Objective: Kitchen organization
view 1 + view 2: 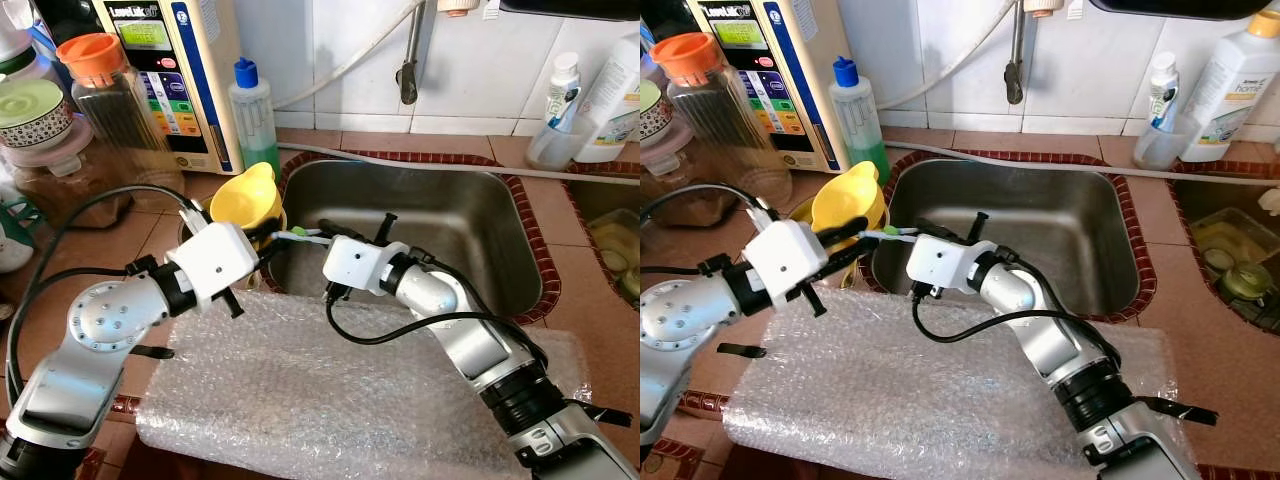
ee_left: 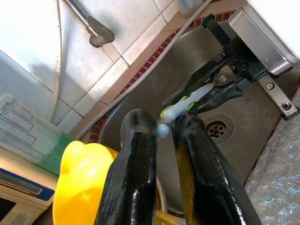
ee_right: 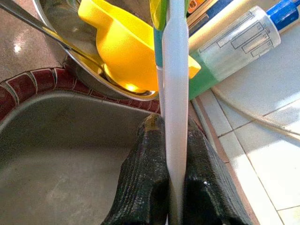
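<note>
Toothbrush (image 3: 174, 108), white handle with green and blue accents, was held level over the left edge of the sink (image 1: 470, 215), spanning the gap between both end effectors.

Right end effector (image 1: 322, 233): fingers (image 3: 145, 187) clamped on the handle from both sides, firm grip, clear in the right wrist view.

Left end effector (image 1: 268, 240): fingers (image 2: 136, 159) sat on either side of the brush's rounded blue tip, with the left-hand finger touching it. A slight gap showed at the other finger, so can't tell if that grip was fully closed.

Yellow funnel (image 1: 246, 194) lay tilted inside a steel bowl (image 3: 89, 70) on the bench (image 1: 575, 290), just left of the sink and directly behind the left end effector. A metal utensil handle rested across the bowl's rim.

The basin was bare steel with a drain (image 2: 216, 129) at the bottom.

Bubble wrap sheet (image 1: 330, 400) covered the bench in front of the sink, under both arms.

Behind the bowl: green soap bottle (image 1: 254, 112) with blue cap, a water purifier unit (image 1: 175, 70) and an orange-lidded jar (image 1: 110, 95). Tap (image 1: 408, 60) was above the sink. White bottles (image 1: 610, 100) stood at the far right.
</note>
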You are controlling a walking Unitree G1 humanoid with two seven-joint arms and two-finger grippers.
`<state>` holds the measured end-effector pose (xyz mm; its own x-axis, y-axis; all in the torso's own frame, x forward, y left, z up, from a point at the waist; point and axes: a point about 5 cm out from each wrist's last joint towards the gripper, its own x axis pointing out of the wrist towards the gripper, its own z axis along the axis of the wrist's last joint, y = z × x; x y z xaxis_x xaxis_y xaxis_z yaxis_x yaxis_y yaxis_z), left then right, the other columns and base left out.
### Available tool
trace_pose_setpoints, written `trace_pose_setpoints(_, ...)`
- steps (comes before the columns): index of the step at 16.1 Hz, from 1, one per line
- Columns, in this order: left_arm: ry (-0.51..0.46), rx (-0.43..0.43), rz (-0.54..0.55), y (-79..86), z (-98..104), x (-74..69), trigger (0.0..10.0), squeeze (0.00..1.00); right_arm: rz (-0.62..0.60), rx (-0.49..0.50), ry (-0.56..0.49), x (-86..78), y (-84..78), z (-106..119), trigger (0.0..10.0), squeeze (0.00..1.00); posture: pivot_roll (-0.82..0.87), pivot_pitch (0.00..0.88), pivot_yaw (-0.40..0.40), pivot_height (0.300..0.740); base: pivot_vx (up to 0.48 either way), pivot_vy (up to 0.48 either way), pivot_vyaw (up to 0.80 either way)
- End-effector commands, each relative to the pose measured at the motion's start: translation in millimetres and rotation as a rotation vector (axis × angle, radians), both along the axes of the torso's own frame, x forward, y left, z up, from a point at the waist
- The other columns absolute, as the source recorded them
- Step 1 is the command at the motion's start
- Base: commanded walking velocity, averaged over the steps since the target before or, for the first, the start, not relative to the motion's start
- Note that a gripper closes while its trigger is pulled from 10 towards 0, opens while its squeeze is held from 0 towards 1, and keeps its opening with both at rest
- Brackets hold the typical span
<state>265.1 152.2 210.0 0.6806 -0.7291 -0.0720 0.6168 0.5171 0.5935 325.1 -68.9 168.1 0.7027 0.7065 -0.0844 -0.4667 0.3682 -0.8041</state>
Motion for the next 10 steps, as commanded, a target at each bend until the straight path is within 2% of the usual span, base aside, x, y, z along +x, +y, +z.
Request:
trace_pose_setpoints(1, 0.011, -0.007, -0.022, -1.1, 0, -4.0, 10.0, 1.0, -0.007, 0.018, -0.013, 2.1, -0.3, 5, 0.0, 0.0, -0.11, 0.114, 0.076, 0.74, 0.0, 0.0, 0.0)
trace_pose_setpoints(6, 0.02, -0.041, -0.029, 1.6, 2, -4.2, 10.0, 1.0, -0.035, 0.014, -0.009, 4.5, -8.2, 2, 0.0, 0.0, -0.11, 0.117, 0.079, 0.74, 0.0, 0.0, 0.0)
trace_pose_setpoints(10, 0.034, -0.077, 0.015, 12.0, 3, -2.0, 10.0, 1.0, -0.115, 0.008, 0.0, 9.1, -29.7, -5, 0.0, 0.0, -0.11, 0.117, 0.079, 0.74, 0.0, 0.0, 0.0)
